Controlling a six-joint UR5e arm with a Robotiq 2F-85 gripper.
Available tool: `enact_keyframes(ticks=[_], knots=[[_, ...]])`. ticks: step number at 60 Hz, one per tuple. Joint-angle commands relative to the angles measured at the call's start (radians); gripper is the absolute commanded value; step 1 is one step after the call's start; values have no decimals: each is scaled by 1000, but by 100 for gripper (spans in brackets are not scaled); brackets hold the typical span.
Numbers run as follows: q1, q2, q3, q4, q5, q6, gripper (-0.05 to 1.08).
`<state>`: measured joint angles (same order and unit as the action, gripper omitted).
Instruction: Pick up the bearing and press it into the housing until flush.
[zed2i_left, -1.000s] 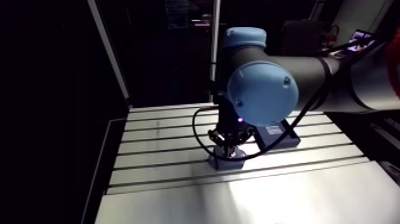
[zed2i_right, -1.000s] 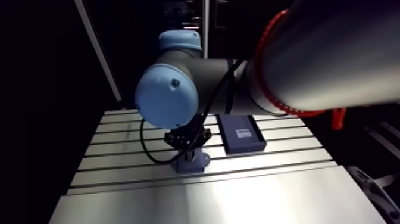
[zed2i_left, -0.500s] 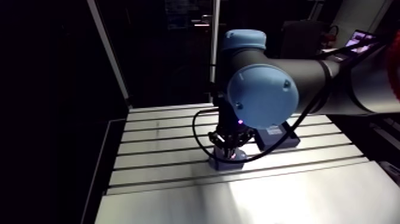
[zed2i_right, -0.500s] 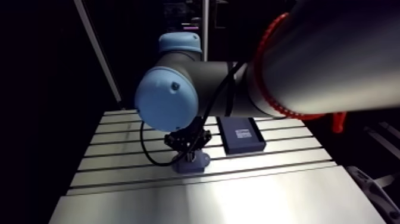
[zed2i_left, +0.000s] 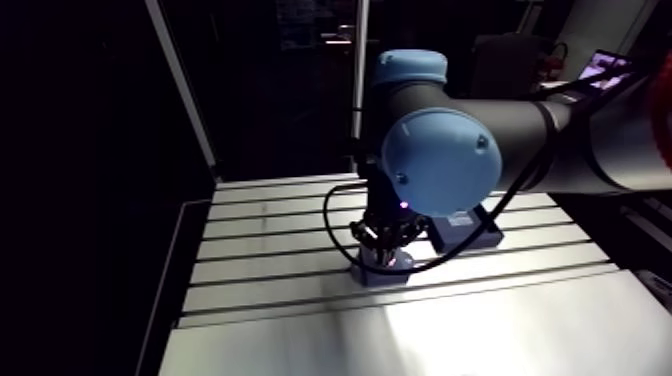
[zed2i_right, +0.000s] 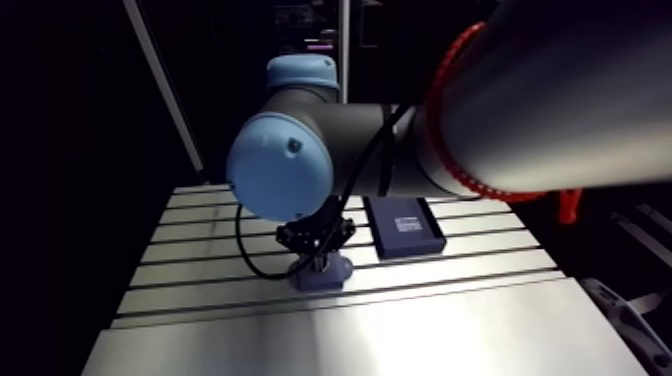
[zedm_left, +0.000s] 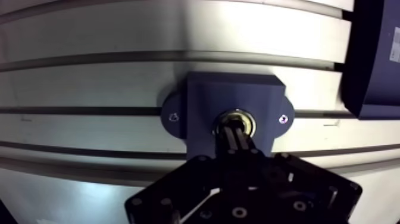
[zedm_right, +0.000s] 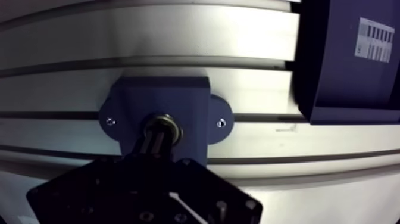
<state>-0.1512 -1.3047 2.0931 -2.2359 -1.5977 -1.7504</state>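
The jaws are pressed together, their tips down on the middle of the bearing (zedm_left: 237, 115), which sits in the bore of the blue housing (zedm_left: 205, 98). The housing stands on the slotted counter (zedm_left: 89, 77). A dark labelled box (zedm_right: 351, 71) lies near it, apart.

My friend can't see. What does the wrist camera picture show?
The tool, shut, touches a ring-shaped bearing sitting in a dark blue housing. The housing sits on a slotted metal table, beside a dark box.
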Motion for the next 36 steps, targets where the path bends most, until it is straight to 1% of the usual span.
enact_keyframes(ticks=[1,36], knots=[[-1,0,0,0,0,-7,95],[-1,0,3,0,0,-7,95]])
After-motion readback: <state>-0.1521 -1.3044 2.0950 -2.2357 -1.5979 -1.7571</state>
